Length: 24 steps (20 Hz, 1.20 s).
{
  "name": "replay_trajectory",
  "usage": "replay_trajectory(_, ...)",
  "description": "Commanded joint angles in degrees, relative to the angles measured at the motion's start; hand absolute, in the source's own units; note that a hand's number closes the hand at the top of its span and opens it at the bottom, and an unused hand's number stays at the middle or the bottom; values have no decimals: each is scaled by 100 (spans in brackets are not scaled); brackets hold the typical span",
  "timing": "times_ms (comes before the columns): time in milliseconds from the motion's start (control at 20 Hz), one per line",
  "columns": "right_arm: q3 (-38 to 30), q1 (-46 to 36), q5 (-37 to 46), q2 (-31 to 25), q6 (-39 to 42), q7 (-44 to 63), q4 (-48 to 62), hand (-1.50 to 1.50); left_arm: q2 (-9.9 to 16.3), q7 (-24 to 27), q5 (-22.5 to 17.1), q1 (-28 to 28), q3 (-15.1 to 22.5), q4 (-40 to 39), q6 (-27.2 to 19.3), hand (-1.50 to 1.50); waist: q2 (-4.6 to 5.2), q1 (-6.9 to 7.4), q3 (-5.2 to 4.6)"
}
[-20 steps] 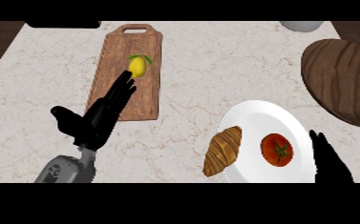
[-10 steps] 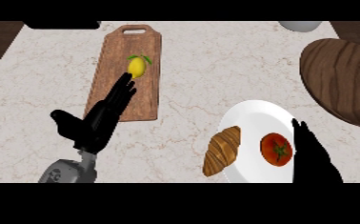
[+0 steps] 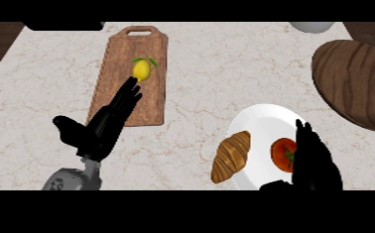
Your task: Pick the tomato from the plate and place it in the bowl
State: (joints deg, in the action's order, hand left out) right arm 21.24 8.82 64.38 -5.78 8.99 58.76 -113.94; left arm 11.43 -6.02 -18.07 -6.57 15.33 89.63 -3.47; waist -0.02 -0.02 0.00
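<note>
Right now one tomato (image 3: pixel 282 154) is sitting on the single white plate (image 3: pixel 258 123) beside one croissant (image 3: pixel 231 156), while the right hand (image 3: pixel 315 160) is hovering over the plate's right part, fingers straight, partly covering the tomato. Meanwhile the left hand (image 3: pixel 102 124) is resting open over one cutting board (image 3: pixel 132 73) carrying one lemon (image 3: pixel 141 70), and one dark wooden bowl (image 3: pixel 348 86) is waiting at the counter's right edge.

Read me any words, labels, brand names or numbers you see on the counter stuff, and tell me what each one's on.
None: no text, label, brand or number shows anywhere.
The cutting board, lemon, white plate, croissant, tomato and wooden bowl are all unmarked.
Neither the left hand nor the right hand bears any marking.
</note>
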Motion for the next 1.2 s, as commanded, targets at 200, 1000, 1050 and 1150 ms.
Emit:
replay_trajectory(200,-357,73,73,49,-150,-123,207,-150,-95,-427,28,-287,-481,-46,274,0,-2,-14,0)
replay_trajectory(1000,-797,-605,73,106,-962,-1212,1412,150,-563,-115,517,-172,-600,-279,545,0,5,0,0)
replay_trajectory(1050,-816,-411,111,56,-1301,-1497,1730,150,-615,-387,506,-72,-589,21,406,0,2,4,1)
replay_trajectory(1150,-766,-2,75,-89,-1133,-1533,1169,150,-667,-447,623,-368,-669,-89,367,0,0,-20,0)
